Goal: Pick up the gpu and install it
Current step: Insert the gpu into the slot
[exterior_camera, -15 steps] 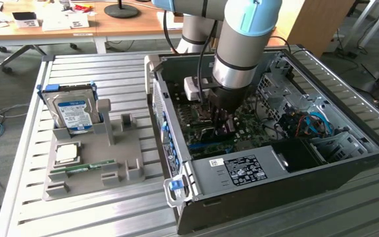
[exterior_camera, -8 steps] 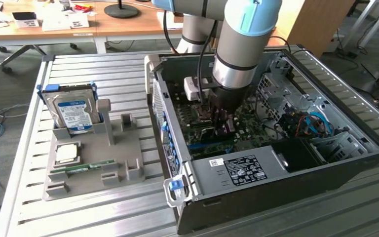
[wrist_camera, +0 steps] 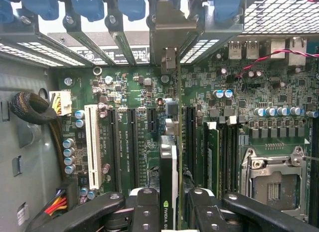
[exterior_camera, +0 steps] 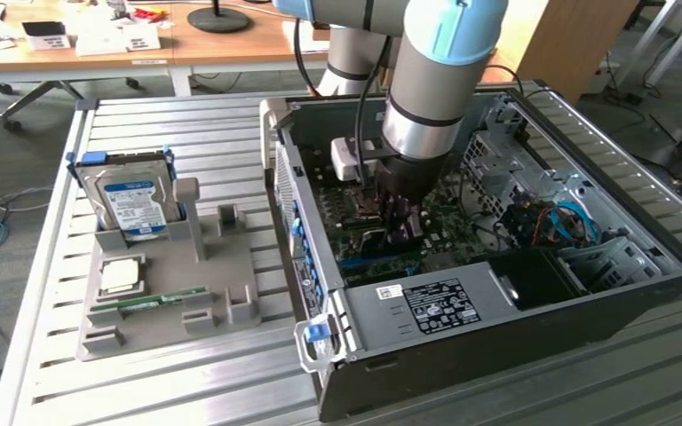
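1. Green board everywhere in the wrist view: the gripper (exterior_camera: 396, 229) is deep inside the computer case (exterior_camera: 436, 306), right above the motherboard (wrist_camera: 124, 87).
2. Its black fingers (wrist_camera: 144, 207) are pinching the gpu (wrist_camera: 168, 177) from both flat sides. The card stands edge-on and upright between them, with the logo strip facing the camera.
3. The gpu sits over the row of long black expansion slots, between the white slot (wrist_camera: 91, 142) and the memory slots (wrist_camera: 222, 152) beside the cpu socket (wrist_camera: 274, 182). Its silver bracket (wrist_camera: 167, 27) reaches the rear slot openings under the blue clips (wrist_camera: 132, 2).
4. Whether the bottom edge is already in a slot can't be told, since the card's own body hides that spot.
5. This looks like the seating part of the install. Doing it well probably means keeping the card dead square to the slot, no lean toward either side, and pushing straight down evenly along its length so one end doesn't bind.
6. The bracket tab likely needs to slide cleanly past the case's rear wall, otherwise it could hang the card up.
7. Over on the grey tray (exterior_camera: 152, 342) outside the case, the hard drive (exterior_camera: 131, 200) and memory stick (exterior_camera: 152, 303) sit well apart from the action.
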You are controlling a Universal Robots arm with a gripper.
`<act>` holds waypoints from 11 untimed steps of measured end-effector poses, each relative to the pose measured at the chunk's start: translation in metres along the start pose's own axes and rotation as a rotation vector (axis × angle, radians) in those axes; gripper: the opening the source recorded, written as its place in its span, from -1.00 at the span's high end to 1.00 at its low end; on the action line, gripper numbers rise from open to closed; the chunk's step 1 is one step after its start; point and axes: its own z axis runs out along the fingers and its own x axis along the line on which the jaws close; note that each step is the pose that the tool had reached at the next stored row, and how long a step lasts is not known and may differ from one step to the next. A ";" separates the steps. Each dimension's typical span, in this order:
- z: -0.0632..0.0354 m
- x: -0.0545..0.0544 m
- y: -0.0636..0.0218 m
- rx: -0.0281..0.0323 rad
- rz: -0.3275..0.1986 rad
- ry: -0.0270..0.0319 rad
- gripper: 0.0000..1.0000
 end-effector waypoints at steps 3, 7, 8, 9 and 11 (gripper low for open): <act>-0.0018 0.000 0.0000 0.0002 0.000 -0.0003 0.46; -0.0020 0.000 -0.0001 0.0002 0.000 -0.0001 0.46; -0.0020 0.000 -0.0001 0.0001 0.000 0.0001 0.46; -0.0020 0.000 -0.0001 0.0001 0.000 0.0002 0.46; -0.0019 0.000 -0.0001 0.0002 0.000 0.0001 0.46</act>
